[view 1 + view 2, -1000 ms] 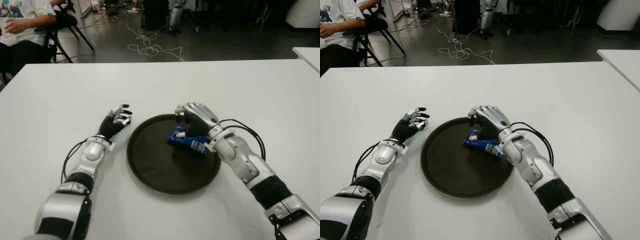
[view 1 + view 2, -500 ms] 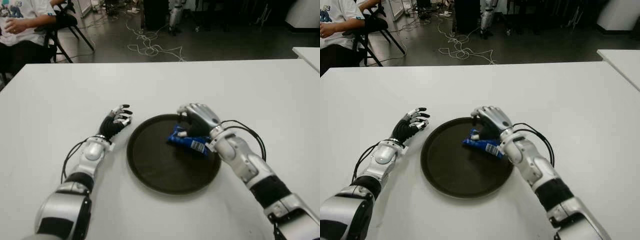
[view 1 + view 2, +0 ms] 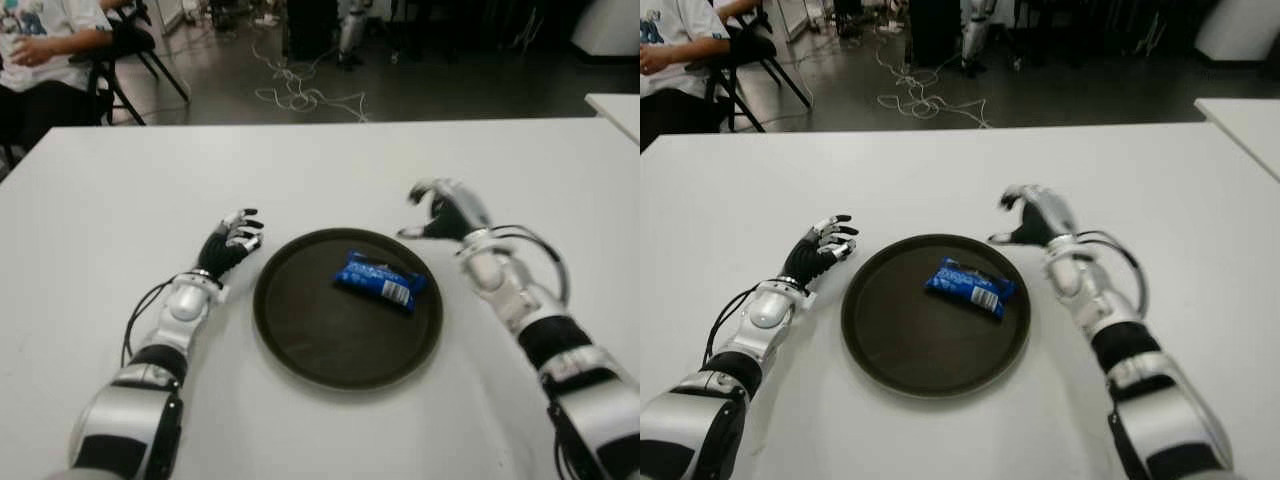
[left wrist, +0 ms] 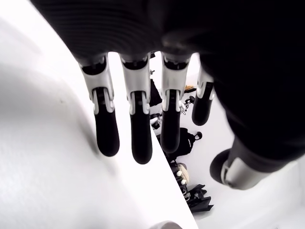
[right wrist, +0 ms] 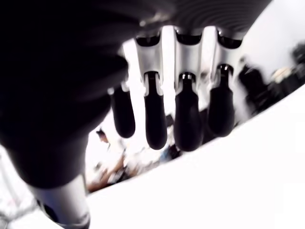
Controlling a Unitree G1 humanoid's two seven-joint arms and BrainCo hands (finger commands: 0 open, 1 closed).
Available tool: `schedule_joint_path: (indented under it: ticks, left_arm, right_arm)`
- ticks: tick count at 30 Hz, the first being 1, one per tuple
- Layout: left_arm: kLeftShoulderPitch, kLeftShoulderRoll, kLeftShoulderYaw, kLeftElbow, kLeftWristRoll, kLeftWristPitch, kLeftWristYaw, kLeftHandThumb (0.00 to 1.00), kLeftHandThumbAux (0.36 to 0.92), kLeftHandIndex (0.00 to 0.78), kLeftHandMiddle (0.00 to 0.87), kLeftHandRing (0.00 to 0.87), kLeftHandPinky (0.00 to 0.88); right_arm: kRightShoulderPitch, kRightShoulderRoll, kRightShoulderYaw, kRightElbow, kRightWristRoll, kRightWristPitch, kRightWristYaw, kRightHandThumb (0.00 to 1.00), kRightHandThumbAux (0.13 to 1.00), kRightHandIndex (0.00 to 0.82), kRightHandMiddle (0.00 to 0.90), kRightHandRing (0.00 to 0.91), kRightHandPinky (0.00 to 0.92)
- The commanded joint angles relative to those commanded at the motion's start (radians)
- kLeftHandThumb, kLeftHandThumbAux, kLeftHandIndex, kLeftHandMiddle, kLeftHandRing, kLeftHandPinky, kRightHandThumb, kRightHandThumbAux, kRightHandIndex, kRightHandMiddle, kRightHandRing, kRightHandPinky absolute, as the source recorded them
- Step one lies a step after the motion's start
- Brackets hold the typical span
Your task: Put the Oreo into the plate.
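A blue Oreo pack (image 3: 379, 279) lies inside the round dark plate (image 3: 300, 330), toward its far right part, with nothing touching it. My right hand (image 3: 440, 210) hangs above the white table just beyond the plate's right rim, fingers relaxed and holding nothing; its wrist view shows the fingers (image 5: 188, 114) extended with the table and the blurred room behind them. My left hand (image 3: 235, 240) shows beside the plate's left rim, fingers (image 4: 136, 124) loosely spread and empty.
The white table (image 3: 320, 170) stretches wide around the plate. Past its far edge are a dark floor with loose cables (image 3: 300, 95) and a seated person (image 3: 45, 50) on a chair at the far left. Another white table corner (image 3: 615, 105) shows at the right.
My right hand has let go of the Oreo pack and pulled up and to the right, off the plate. The pack stays lying in the plate. The left hand has not moved.
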Motion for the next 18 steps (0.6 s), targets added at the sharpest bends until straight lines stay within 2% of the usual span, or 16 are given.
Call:
schedule_joint_path:
  ticks: [3, 8, 12, 18]
  left_arm:
    - [0.000, -0.002, 0.006, -0.001, -0.009, -0.001, -0.007, 0.521, 0.643, 0.187, 0.290, 0.327, 0.386]
    - [0.000, -0.002, 0.010, -0.004, -0.014, -0.003, -0.010, 0.486, 0.648, 0.190, 0.281, 0.319, 0.377]
    - [-0.001, -0.006, 0.034, 0.004, -0.043, 0.004, -0.038, 0.445, 0.636, 0.185, 0.272, 0.311, 0.375]
    - [0.000, -0.006, 0.044, 0.005, -0.052, -0.004, -0.054, 0.419, 0.627, 0.187, 0.272, 0.309, 0.377]
  right_arm:
    - [-0.034, -0.001, -0.038, 0.110, 0.043, -0.047, -0.039, 0.000, 0.790, 0.129, 0.188, 0.191, 0.167]
    - [-0.048, 0.001, -0.085, 0.223, 0.100, -0.078, -0.056, 0.000, 0.771, 0.109, 0.154, 0.140, 0.083]
    - [-0.043, 0.027, -0.175, 0.288, 0.203, -0.032, 0.020, 0.000, 0.745, 0.101, 0.130, 0.117, 0.075]
    - [-0.056, 0.049, -0.256, 0.309, 0.297, 0.036, 0.108, 0.000, 0.716, 0.095, 0.109, 0.104, 0.082]
